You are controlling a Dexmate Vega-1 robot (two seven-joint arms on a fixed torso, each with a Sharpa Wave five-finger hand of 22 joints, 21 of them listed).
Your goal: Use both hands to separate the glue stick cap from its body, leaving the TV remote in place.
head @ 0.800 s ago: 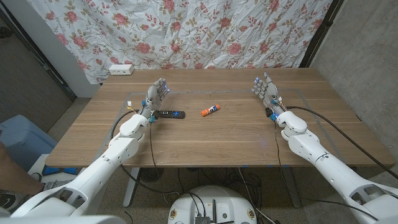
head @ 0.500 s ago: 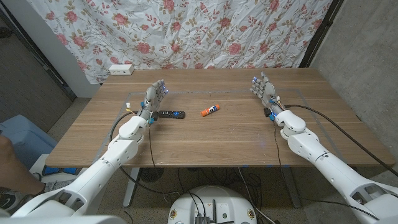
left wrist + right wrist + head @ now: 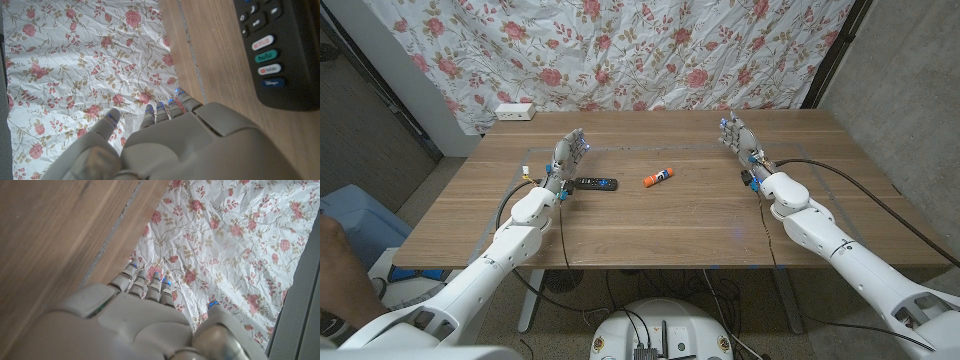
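Both hands are released and hold nothing, the left hand (image 3: pixel 569 152) just beside the TV remote (image 3: pixel 594 183), the right hand (image 3: pixel 738 136) well apart from the glue stick (image 3: pixel 659 177) on the worktop (image 3: pixel 650 225), so the left reach could push the remote.

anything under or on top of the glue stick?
Nothing on top. The glue stick lies on its side on the bare wooden table, cap on, apart from the TV remote. Its underside is hidden.
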